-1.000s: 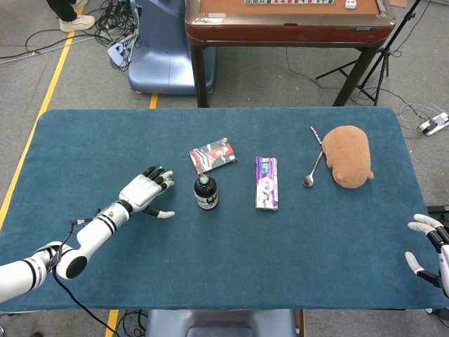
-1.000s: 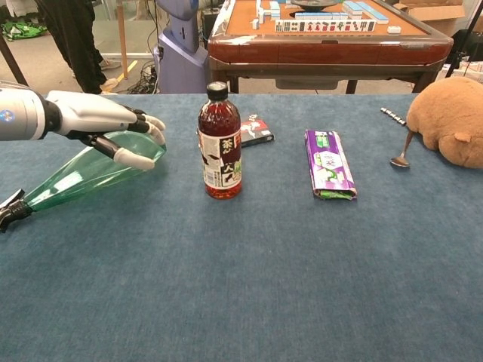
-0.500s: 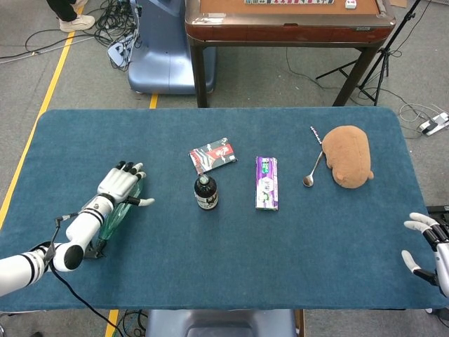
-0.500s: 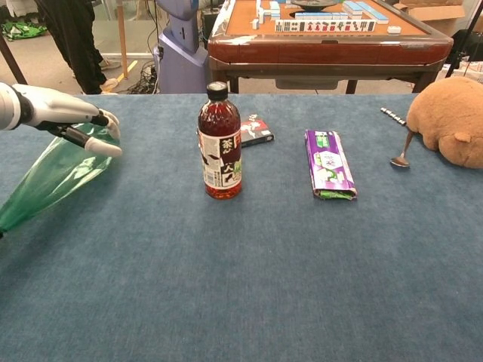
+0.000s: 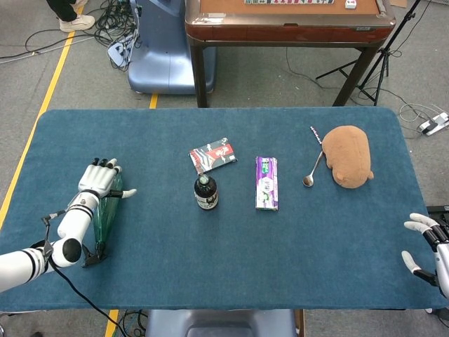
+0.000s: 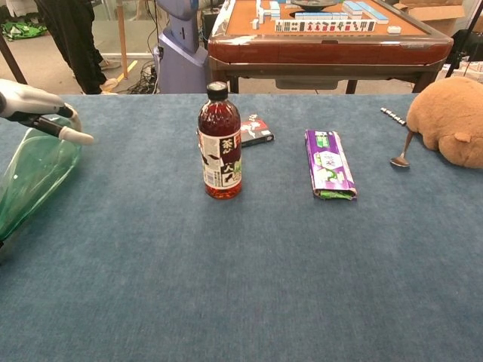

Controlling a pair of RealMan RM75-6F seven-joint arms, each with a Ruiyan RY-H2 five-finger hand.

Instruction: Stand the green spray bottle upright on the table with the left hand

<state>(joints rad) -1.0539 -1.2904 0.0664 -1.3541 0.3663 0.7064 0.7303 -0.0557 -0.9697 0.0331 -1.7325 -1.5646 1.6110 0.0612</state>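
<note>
Swinging leftward since a second ago, the left hand [image 5: 98, 181] held the green spray bottle [image 5: 106, 212] at frame left, base far, nozzle near. Bottle remained tilted, not yet upright. Right hand [image 5: 429, 247] idled lower right, fingers spread, empty.

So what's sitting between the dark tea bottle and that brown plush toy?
A purple packet and a spoon lie between the tea bottle and the plush toy, clearest in the head view.

Two bottles [image 5: 205, 192] [image 5: 106, 215], one spoon [image 5: 311, 173], one plush [image 5: 348, 156].
</note>
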